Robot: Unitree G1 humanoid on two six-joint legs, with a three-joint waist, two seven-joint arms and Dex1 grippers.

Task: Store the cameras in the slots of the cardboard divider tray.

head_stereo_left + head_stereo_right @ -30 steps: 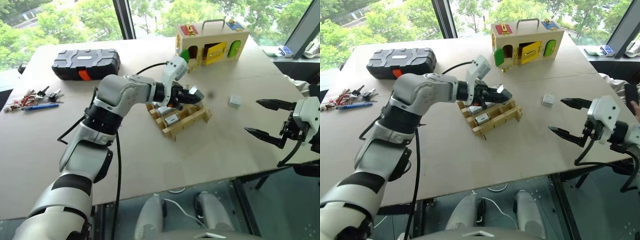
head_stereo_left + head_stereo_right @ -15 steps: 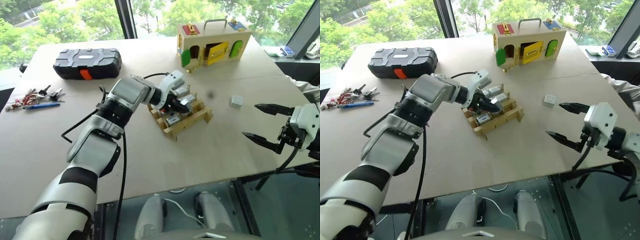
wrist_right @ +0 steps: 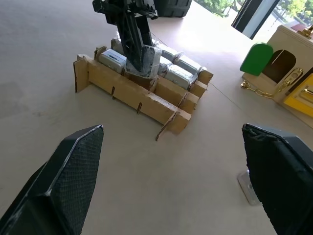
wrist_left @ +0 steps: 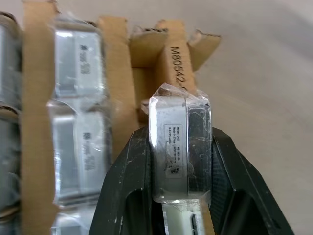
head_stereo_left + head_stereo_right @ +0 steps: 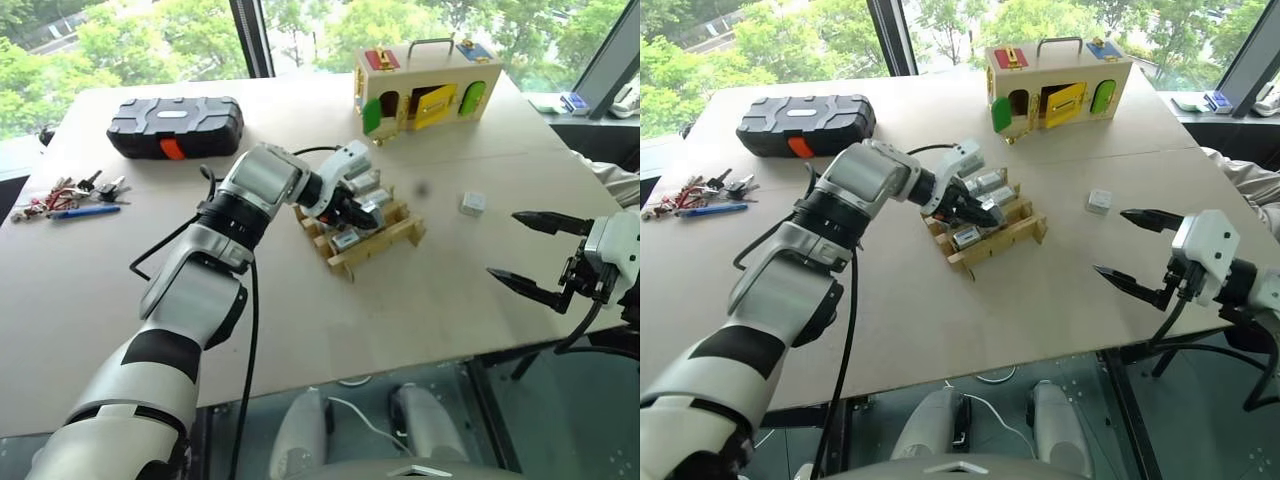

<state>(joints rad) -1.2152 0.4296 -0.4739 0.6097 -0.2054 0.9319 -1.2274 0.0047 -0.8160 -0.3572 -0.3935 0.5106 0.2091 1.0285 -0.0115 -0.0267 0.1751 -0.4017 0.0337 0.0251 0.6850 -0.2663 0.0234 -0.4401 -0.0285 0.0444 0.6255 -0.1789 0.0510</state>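
1. The left end effector (image 4: 180, 196) is clamped on a plastic-wrapped camera (image 4: 180, 147), holding it over the cardboard divider tray (image 5: 992, 238) near the middle of the surface (image 5: 940, 320).
2. Several more cameras (image 4: 78, 63) already sit in the tray's slots.
3. One loose camera (image 5: 1098, 201) lies on the surface, well apart from the tray, toward the right arm.
4. The right end effector (image 5: 1132, 253) hovers by the surface's near right edge, fingers spread wide and empty.
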